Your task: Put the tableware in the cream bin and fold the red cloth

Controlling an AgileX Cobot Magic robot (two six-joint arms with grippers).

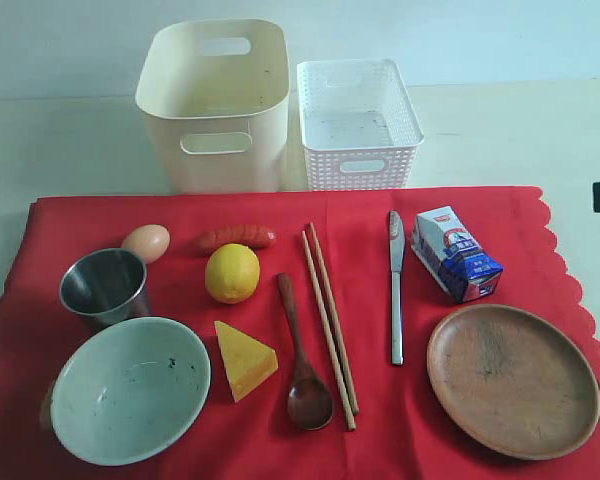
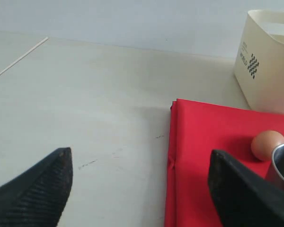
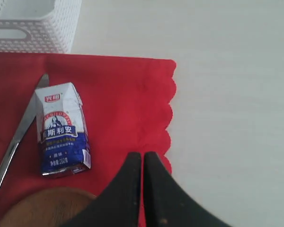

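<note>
On the tabletop (image 1: 80, 140) we see the red cloth (image 1: 540, 250) lying flat, carrying the steel cup (image 1: 104, 287), bowl (image 1: 130, 390), spoon (image 1: 300, 350), chopsticks (image 1: 330, 320), knife (image 1: 396, 290) and plate (image 1: 513, 380). The cream bin (image 1: 215, 160) stands just behind it. Our left pincer (image 2: 140, 152) hangs spread wide over the cloth's edge near the egg (image 2: 267, 144). Our right pincer (image 3: 142, 155) is pressed together, pinching nothing, above the scalloped edge beside the milk carton (image 3: 61, 127).

Bare pale desk (image 1: 70, 140) lies open left of the tall cream plastic bin (image 1: 220, 178) and right of the white lattice basket (image 1: 330, 172). On the red cloth (image 1: 370, 215), a clear lane runs between wooden chopsticks (image 1: 326, 320) and silver table knife (image 1: 396, 300).
</note>
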